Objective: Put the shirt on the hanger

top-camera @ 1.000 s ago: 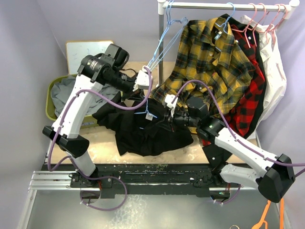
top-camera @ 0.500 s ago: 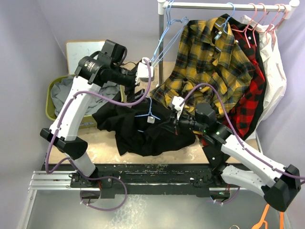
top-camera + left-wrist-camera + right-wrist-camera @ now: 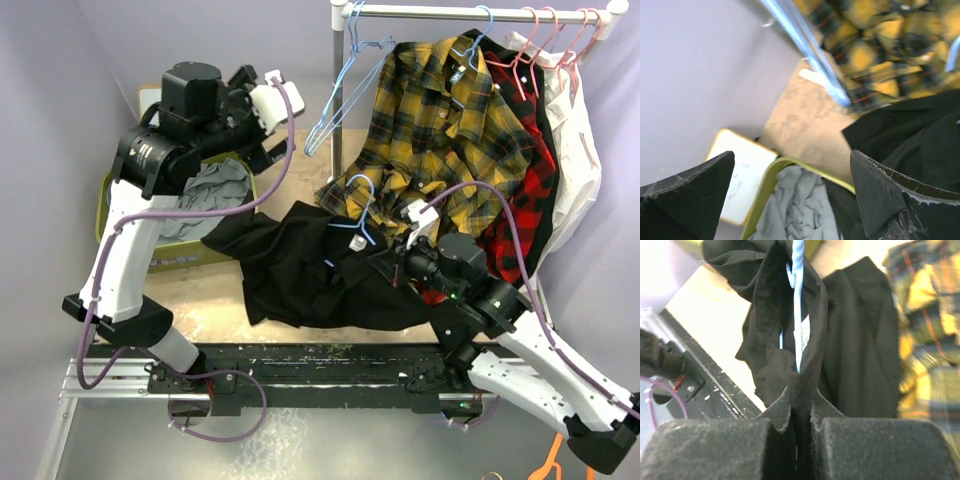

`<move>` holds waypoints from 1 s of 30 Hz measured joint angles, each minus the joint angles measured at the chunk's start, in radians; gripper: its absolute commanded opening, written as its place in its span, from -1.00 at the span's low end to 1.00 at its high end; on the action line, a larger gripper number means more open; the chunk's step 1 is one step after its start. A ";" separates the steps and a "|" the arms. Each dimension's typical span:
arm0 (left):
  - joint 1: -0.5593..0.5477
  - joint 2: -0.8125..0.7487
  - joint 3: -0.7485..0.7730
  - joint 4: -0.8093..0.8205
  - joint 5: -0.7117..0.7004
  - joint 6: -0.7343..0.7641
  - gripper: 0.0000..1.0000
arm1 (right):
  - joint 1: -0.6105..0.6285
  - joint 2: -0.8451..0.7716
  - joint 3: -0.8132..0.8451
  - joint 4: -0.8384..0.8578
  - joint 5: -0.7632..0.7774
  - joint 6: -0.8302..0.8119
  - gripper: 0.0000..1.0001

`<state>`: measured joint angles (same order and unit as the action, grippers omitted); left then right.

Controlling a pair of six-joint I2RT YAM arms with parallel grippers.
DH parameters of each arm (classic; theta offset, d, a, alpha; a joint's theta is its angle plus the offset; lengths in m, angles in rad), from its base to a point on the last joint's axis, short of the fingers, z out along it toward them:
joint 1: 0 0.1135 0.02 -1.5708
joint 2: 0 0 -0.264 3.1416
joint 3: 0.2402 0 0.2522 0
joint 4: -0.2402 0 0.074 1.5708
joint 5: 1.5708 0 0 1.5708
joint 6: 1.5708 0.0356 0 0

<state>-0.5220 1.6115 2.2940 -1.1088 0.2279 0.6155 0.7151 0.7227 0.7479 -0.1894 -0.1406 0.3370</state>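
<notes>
The black shirt (image 3: 300,275) lies on the table (image 3: 215,297), long way left to right, one end by the green bin (image 3: 767,180). Bare table shows at its front left edge. The rack pole (image 3: 338,110) and plaid shirt (image 3: 440,120) crowd behind. The blue hanger (image 3: 798,305) sticks out, hook toward the rack. The right gripper (image 3: 801,390) pinches shirt cloth around its wire. The left gripper (image 3: 790,165) hangs high, spread wide.

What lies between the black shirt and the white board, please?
A yellow-green bin holding a grey garment; the left wrist view shows it clearest.

Yellow plaid shirt (image 3: 430,120) on rail (image 3: 420,12); pink hangers (image 3: 560,25) alongside; grey garment (image 3: 215,188) in green bin (image 3: 103,212).
</notes>
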 measured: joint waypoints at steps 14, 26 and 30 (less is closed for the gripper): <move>0.004 -0.095 -0.101 0.282 -0.552 -0.169 0.99 | 0.003 -0.026 0.625 -0.429 0.559 -0.062 -1.00; 0.072 -0.153 -0.121 0.279 -0.532 -0.303 0.99 | -0.285 0.470 0.897 -0.380 0.564 -0.283 -1.00; 0.077 -0.193 -0.152 0.277 -0.519 -0.325 0.99 | -0.326 0.582 0.982 -0.385 0.517 -0.312 -1.00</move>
<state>-0.4446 1.4189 2.1422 -0.8318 -0.2913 0.2909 0.3893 1.3048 1.7298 -0.5739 0.3763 0.0250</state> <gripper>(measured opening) 0.992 0.043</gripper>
